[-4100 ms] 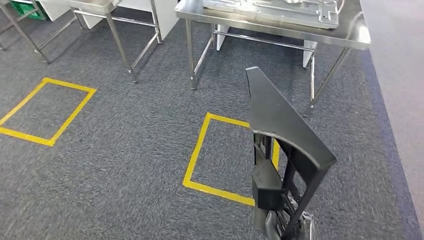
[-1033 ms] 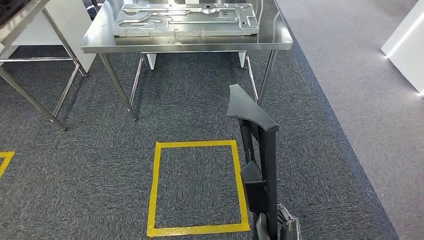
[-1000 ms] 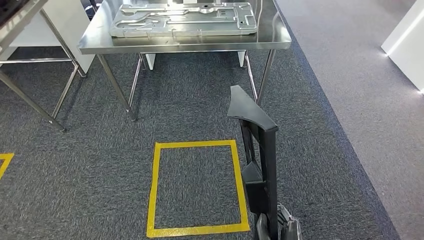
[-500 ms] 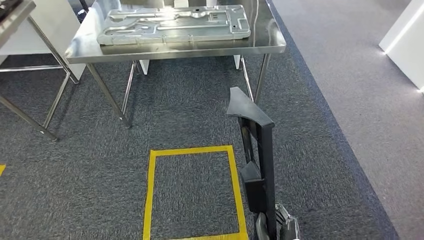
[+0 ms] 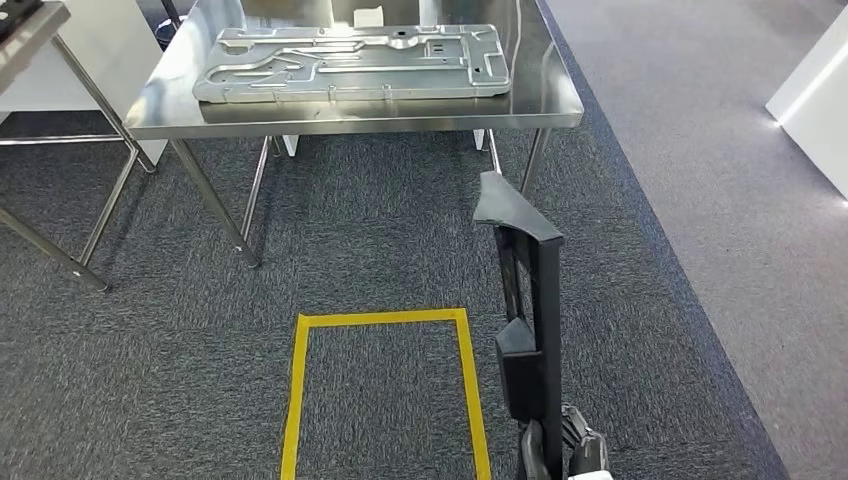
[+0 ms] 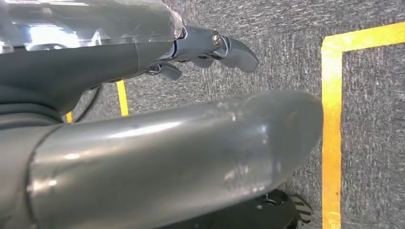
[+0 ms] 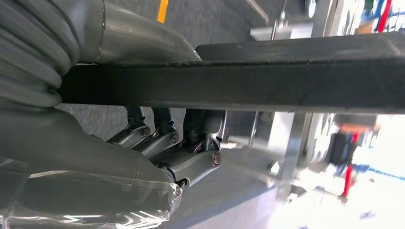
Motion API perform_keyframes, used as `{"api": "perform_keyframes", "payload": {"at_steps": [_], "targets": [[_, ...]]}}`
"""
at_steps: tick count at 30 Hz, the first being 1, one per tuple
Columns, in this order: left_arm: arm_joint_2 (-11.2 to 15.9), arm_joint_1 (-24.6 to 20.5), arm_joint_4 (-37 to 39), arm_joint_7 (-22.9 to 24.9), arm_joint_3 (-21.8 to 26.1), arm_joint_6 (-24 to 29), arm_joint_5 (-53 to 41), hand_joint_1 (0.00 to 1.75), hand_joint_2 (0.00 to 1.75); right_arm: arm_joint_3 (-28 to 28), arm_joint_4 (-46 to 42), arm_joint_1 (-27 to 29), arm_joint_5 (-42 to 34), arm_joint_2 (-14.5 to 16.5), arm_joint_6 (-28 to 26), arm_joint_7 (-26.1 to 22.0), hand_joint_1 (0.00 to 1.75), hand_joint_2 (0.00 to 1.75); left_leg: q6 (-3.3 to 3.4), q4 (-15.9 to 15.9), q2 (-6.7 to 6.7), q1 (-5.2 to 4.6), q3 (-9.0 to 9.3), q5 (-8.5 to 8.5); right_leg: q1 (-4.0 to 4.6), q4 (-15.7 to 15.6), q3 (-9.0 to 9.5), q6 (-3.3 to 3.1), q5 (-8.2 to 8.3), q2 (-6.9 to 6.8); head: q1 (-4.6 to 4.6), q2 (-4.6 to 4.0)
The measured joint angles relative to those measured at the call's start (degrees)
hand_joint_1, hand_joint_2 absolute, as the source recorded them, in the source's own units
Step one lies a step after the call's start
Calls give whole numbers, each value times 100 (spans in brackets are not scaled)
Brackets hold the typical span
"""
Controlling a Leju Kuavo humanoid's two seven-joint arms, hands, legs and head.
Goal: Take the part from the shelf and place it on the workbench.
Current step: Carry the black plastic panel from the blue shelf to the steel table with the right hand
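The left hand [image 6: 205, 47] hangs over the carpet [image 5: 150, 360] with fingers loosely apart and holding nothing, a yellow square [image 5: 300, 400] lies ahead, and the right hand [image 7: 157, 143] grips the upright black part [image 5: 530, 300] before the workbench [image 5: 560, 100].

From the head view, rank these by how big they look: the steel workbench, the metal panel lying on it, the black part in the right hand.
1. steel workbench, the widest thing here.
2. metal panel, covering much of the benchtop.
3. black part, held by the right hand; it sits far nearer the camera, so this rank is unsure.
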Motion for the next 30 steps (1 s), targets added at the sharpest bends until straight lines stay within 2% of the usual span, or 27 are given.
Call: {"api": "perform_keyframes", "payload": {"at_steps": [2,3,4,6,7,8,9,10,12,13,14,17,18,19,20,22,23,24,25,26,27,28,29,30], "targets": [[3,-11,0,0,0,-7,-11,0,0,-75,-15,-41,-87,1,-37,44,175,175,-54,126,12,5,27,27,-18,-50,108,-95,3,18,-3,1],[4,-19,-1,0,0,-9,-14,0,0,-110,-20,-63,-113,1,-44,56,175,175,-71,313,14,11,-59,12,-25,-71,173,-138,-26,18,-18,1],[6,-28,-1,0,0,-9,-16,0,0,-140,-26,-86,-128,2,-47,62,175,175,-86,600,17,17,-218,-61,-32,-86,235,-172,-57,17,-28,1],[7,-37,1,-1,0,-9,-19,0,0,-187,-34,-120,-140,2,-43,65,175,175,-120,1320,19,23,-696,-362,-28,-100,331,-213,-150,14,-53,1],[7,-32,1,-1,0,-9,-20,0,0,-204,-36,-129,-140,2,-41,66,175,175,-134,1580,19,24,-923,-518,-24,-100,385,-217,-203,19,-52,1],[7,-22,2,-1,0,-9,-22,0,0,-220,-36,-132,-140,2,-48,67,175,175,-138,1675,19,24,-1082,-592,-22,-100,454,-215,-261,28,-56,0],[7,-11,2,-1,0,-9,-28,0,0,-235,-35,-136,-140,2,-68,69,175,175,-134,1588,19,24,-1159,-543,-21,-100,534,-207,-323,36,-57,0],[9,0,2,0,0,-11,-40,0,0,-252,-35,-146,-139,2,-111,76,175,175,-118,1333,20,24,-1165,-362,-21,-100,625,-194,-390,41,-60,0],[18,19,2,7,-1,-21,-82,0,0,-309,-33,-206,-123,2,-259,132,175,175,-61,706,33,4,-1117,228,-17,-98,776,-151,-521,44,-65,-1],[24,21,2,13,-4,-31,-107,0,0,-360,-33,-265,-86,2,-359,191,175,175,-26,507,44,-17,-1095,424,-14,-99,824,-114,-580,48,-69,-1],[28,23,2,19,-12,-46,-139,0,0,-430,-34,-340,-21,1,-463,272,175,175,9,411,52,-41,-1087,538,-13,-103,871,-72,-622,53,-74,-1],[36,5,2,32,-50,-97,-239,0,0,-714,-74,-649,335,-2,-735,548,175,175,137,319,41,-55,-952,501,-13,-28,962,56,-612,49,-80,-1],[39,-6,2,34,-67,-106,-269,0,0,-816,-101,-788,521,-2,-793,634,175,175,179,276,35,-44,-879,488,-16,119,901,85,-593,40,-69,-1],[44,-23,2,36,-90,-111,-303,0,0,-914,-137,-947,792,-2,-846,731,175,175,213,234,30,-36,-805,478,-23,363,759,105,-617,33,-57,-1],[49,-41,2,39,-117,-116,-333,0,0,-995,-167,-1111,1153,-8,-904,844,175,175,236,195,31,-31,-748,458,-28,693,538,123,-686,27,-47,0],[61,-74,2,47,-169,-138,-394,0,0,-1074,-205,-1420,2197,-56,-1053,1125,175,175,259,151,24,-32,-634,386,-27,1298,9,152,-935,27,-36,0],[64,-84,2,50,-195,-155,-424,0,0,-1057,-209,-1556,2786,-98,-1127,1280,175,175,258,141,14,-33,-566,335,-27,1431,-198,156,-1027,27,-35,0],[67,-88,2,51,-222,-174,-455,0,0,-999,-206,-1685,3367,-149,-1193,1439,175,175,252,136,1,-33,-487,275,-26,1405,-330,151,-1034,26,-32,0],[68,-91,2,52,-251,-191,-480,0,0,-899,-197,-1809,3864,-200,-1249,1595,175,175,244,134,-11,-33,-397,209,-23,1224,-388,133,-919,26,-33,0],[67,-94,2,52,-279,-202,-502,0,0,-766,-184,-1917,4239,-251,-1304,1742,175,175,235,130,-20,-33,-313,139,-10,926,-392,99,-649,26,-31,-1],[63,-97,7,52,-301,-210,-521,0,0,-618,-166,-2014,4520,-299,-1353,1873,175,175,222,133,-31,-37,-225,67,13,601,-388,60,-277,31,-32,0],[58,-104,13,53,-318,-215,-539,0,0,-464,-141,-2111,4765,-346,-1383,1992,175,175,198,127,-50,-42,-167,3,36,341,-370,21,6,36,-30,0],[57,-112,20,57,-334,-218,-563,0,0,-311,-114,-2205,5024,-387,-1390,2107,175,175,164,104,-64,-46,-124,-54,60,177,-359,-14,223,42,-28,0],[57,-119,26,61,-352,-224,-587,0,0,-154,-82,-2311,5337,-427,-1371,2226,175,175,125,104,-74,-52,-79,-73,70,101,-345,-46,299,54,-30,0]]}}
